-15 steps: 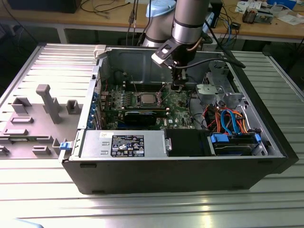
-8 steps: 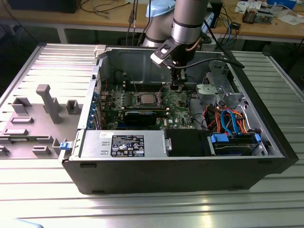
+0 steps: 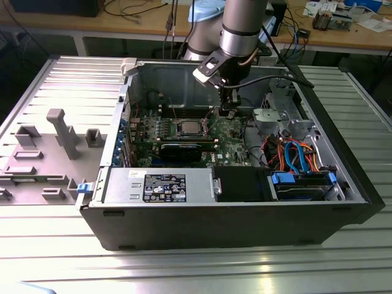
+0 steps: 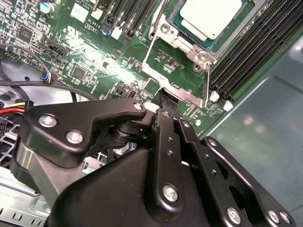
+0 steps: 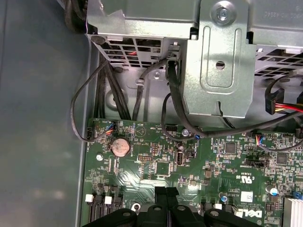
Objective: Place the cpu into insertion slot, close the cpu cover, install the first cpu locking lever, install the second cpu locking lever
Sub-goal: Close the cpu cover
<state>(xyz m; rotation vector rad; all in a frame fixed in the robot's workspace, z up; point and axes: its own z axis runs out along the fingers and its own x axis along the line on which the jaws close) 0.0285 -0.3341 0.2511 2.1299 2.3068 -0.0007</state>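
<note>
Your tool point(image 4: 164, 98) has its fingers pinched together with nothing gripped, tip at the silvery plate edge just beside the insertion slot point(image 3: 178, 127). The cpu point(image 4: 208, 16) sits in that slot, mid-motherboard point(image 5: 189, 161). The cpu cover point(image 4: 182, 43) looks down around it. The PC case point(image 3: 233, 226) lies open on the worktop point(image 3: 184, 272) and holds the board, drive cage point(image 5: 218, 56) and cables point(image 5: 170, 90). Risk: the tip slips off the plate and gouges the board or memory slots point(image 4: 255, 42), or loose cables snag your wrist.

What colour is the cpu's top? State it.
Pale silver; the cpu shows best in the second wrist view.
</note>
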